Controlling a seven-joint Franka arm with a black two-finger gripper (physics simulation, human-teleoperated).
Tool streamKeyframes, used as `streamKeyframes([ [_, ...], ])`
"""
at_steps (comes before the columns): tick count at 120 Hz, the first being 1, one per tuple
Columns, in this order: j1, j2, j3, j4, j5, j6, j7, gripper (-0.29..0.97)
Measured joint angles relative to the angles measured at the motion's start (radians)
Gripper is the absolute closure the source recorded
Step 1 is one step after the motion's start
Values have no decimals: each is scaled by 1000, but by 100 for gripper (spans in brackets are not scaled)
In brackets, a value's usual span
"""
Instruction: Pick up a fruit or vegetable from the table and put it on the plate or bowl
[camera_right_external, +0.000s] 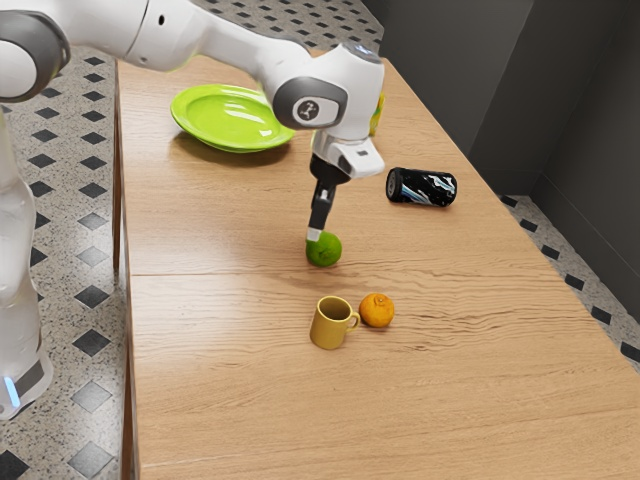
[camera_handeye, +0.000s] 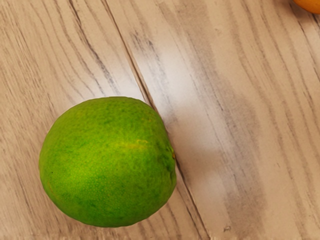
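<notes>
Nearest, a yellow mug (camera_right_external: 333, 322) stands mid-way along the bench (camera_right_external: 250, 410), an orange (camera_right_external: 377, 310) just beside it. Beyond them the lime (camera_right_external: 323, 250) rests on the wood, the end effector (camera_right_external: 317, 234) at its top; whether apart or together, I cannot tell. Farther, a black can (camera_right_external: 421, 187) lies on its side, and a green plate (camera_right_external: 232, 118) sits near the far edge.

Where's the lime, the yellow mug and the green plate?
lime (camera_handeye: 107, 162), wrist view, middle of its skin.
yellow mug (camera_right_external: 326, 330), exterior view, its outer wall.
green plate (camera_right_external: 225, 115), exterior view, its bare middle.
</notes>
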Motion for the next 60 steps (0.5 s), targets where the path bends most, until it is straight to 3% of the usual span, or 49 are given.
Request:
streamKeyframes([
  [26,-2,15,-2,2,64,20,-23,0],
  [60,0,40,0,1,18,74,-43,0],
])
